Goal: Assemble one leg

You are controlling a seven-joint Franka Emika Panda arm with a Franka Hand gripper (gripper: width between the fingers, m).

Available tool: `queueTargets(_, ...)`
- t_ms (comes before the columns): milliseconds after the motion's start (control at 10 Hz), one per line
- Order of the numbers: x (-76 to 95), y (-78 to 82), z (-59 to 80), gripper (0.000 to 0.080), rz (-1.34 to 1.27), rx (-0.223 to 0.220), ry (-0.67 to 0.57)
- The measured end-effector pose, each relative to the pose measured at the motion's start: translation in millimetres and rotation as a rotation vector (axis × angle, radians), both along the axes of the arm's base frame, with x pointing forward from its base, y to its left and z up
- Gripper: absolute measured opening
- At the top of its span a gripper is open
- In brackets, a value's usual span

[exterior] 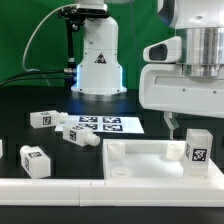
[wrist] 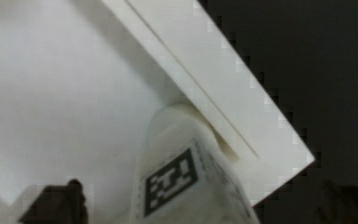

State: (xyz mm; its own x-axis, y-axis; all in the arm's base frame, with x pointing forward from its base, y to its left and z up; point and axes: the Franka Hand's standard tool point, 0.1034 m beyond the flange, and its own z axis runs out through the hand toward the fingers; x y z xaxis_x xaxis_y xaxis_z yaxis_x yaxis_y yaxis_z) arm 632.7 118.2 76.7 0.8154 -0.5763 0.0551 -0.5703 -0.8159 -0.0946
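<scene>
One leg (exterior: 196, 148) is standing upright on the panel (exterior: 140, 158), at its corner on the exterior view's right, under the claw (exterior: 178, 128), whose fingers are apart, likely seating it; screwing in seems next.

Dark table w/ a white robot base (exterior: 97, 60) at the back, blue glow at its foot. In front of it lies the marker board (exterior: 105, 125), flat, several tags on it. The gripper (exterior: 178, 122) hangs at the exterior view's right, above a large white rimmed panel (exterior: 135, 158). A tagged white leg (exterior: 196, 149) stands upright on the panel's right end, just beside the fingers; can't tell if gripped. Three more legs lie on the table: one (exterior: 42, 119) near the board, one (exterior: 80, 134) touching its edge, one (exterior: 34, 160) nearer front.
</scene>
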Motion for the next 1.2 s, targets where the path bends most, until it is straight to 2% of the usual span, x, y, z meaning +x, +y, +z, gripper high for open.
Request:
queueTargets(100, 4.8, -1.3, 4.3, 0.0649, 0.234, -0.038, 0.011)
queueTargets(200, 11.8, 0.1, 6.9, 0.0649, 0.311, -0.044, 0.004)
queueTargets(300, 11.0, -0.2, 5.5, 0.0649, 0.289, -0.043, 0.005)
queueTargets(500, 10.9, -0.7, 5.1, 0.0393, 0.269, -0.042, 0.006)
queueTargets(600, 10.4, -2.9, 4.6, 0.0393, 0.212, -0.039, 0.011)
queueTargets(700, 10.2, -5.6, 3.3, 0.0292, 0.124, -0.034, 0.016)
queueTargets(1000, 10.0, -8.5, 2.4, 0.029, -0.19, -0.012, 0.028)
queueTargets(1200, 10.0, -12.6, 1.6, 0.029, -0.49, 0.038, 0.042)
